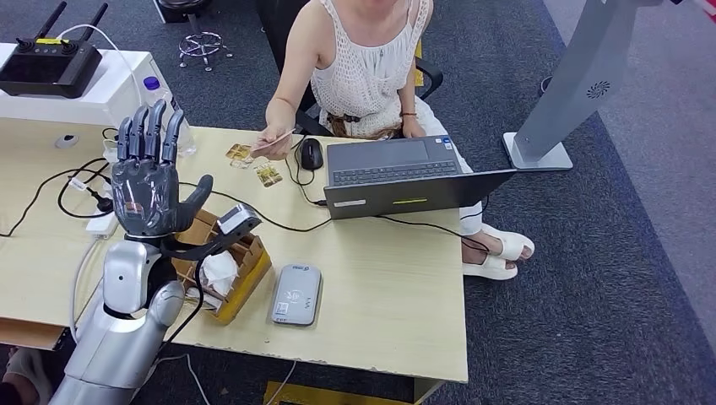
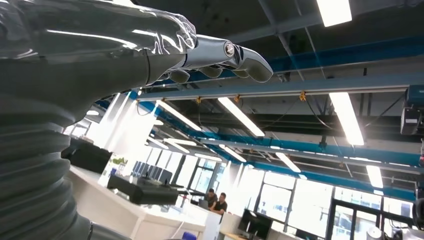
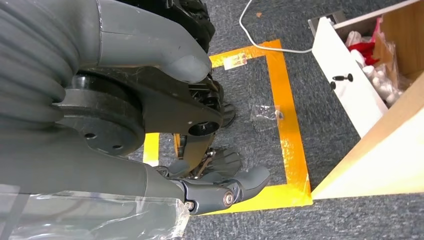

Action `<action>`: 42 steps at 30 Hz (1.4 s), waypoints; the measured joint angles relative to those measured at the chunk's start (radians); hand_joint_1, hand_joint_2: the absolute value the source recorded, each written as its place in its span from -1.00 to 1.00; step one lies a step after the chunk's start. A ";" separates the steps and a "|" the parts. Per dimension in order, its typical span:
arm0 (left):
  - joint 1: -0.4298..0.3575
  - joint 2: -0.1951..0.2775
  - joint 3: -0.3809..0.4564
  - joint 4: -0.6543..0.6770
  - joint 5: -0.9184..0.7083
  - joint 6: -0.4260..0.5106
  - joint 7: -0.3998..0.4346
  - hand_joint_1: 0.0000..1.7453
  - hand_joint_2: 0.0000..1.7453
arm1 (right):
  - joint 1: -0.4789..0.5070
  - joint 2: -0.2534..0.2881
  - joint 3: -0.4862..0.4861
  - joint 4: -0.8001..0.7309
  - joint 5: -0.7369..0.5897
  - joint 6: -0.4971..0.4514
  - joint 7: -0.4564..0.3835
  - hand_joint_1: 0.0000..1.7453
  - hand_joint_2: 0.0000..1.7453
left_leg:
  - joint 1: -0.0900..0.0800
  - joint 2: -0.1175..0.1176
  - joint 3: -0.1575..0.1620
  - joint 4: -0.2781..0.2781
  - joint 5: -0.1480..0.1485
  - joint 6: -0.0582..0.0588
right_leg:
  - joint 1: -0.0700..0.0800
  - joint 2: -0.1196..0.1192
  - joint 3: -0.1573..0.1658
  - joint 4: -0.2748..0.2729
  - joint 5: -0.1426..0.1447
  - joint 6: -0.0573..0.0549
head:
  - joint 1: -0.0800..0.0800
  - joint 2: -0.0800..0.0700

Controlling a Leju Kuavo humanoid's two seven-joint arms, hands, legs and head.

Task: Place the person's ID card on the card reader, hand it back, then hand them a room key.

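Left robot hand raised, waiting for the card

The left robot hand (image 1: 150,179) stood open and empty; the ID card (image 1: 274,141), in the person's hand (image 1: 272,135) at the surface's far edge, lay beyond it, long axis pointing toward it.

Silver arm (image 1: 118,337), dark grey plastic-wrapped left hand (image 1: 150,190).

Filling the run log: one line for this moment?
left hand: raised, open | right hand: hanging, empty | ID card: held by person | card reader: bare
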 joint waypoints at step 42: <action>0.447 0.110 0.020 -0.327 -0.018 -0.177 -0.036 -1.00 1.00 | 0.046 -0.006 -0.081 0.002 -0.007 -0.017 -0.041 -1.00 1.00 | 0.000 0.000 -0.001 -0.001 -0.001 0.000 | 0.000 0.000 -0.001 0.000 -0.001 0.000 | 0.000 0.000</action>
